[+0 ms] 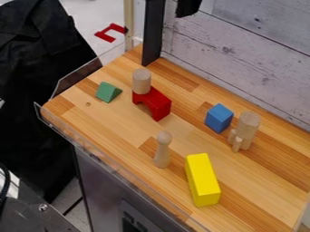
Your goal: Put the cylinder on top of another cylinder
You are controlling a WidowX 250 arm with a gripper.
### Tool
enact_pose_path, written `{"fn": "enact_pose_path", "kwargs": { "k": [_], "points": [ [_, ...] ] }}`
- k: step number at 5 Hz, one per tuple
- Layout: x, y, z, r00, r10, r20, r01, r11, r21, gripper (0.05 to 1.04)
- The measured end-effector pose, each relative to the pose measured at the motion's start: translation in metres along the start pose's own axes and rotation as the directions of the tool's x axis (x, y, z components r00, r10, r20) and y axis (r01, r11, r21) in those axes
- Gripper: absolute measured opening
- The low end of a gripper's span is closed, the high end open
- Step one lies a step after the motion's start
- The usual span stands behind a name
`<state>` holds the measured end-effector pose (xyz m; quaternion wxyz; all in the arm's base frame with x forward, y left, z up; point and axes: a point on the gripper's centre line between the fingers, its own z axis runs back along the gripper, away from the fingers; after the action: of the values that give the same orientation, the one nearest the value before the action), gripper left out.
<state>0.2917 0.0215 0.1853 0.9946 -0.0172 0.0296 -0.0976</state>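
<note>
Yellow block (203, 179) lay nearest. Left of and below the gripper (188, 7) in view, the upright cylinder (142, 80) topped the red arch (156, 103) near the bench's (118, 129) far corner; the gripper's opening and hold I could not tell.

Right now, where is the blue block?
In the camera view, the blue block sits right of centre, just left of the tall wooden cylinder, toward the plank wall.

Tabletop (121, 122) runs striped, honey and darker brown; arch (158, 103) red, wedge (108, 92) green, cube (218, 118) blue, long block (201, 179) yellow, wall (248, 54) whitish-grey (dark knots dotting it).
</note>
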Motion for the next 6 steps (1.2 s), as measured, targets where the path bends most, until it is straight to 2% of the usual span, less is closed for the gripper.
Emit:
{"fn": "enact_pose_path", "kwargs": {
  "k": [1, 2, 3, 4, 5, 6],
  "points": [
    [0.0, 0.0, -0.01, 0.999, 0.002, -0.035, -0.003, 1.0, -0.012, 1.001],
    [0.002, -0.02, -0.033, 0.999, -0.005, -0.036, 0.004, 0.999, -0.035, 1.001],
    [-0.001, -0.048, -0.051, 0.995, -0.08, -0.063, 0.077, 0.996, -0.045, 1.001],
    [-0.006, -0.061, -0.07, 0.992, -0.103, -0.072, 0.098, 0.993, -0.066, 1.001],
    [0.003, -0.073, -0.071, 0.991, -0.132, -0.023, 0.13, 0.99, -0.05, 1.001],
    [0.012, -0.083, -0.08, 0.989, -0.147, -0.023, 0.146, 0.989, -0.037, 1.001]
  ]
}}
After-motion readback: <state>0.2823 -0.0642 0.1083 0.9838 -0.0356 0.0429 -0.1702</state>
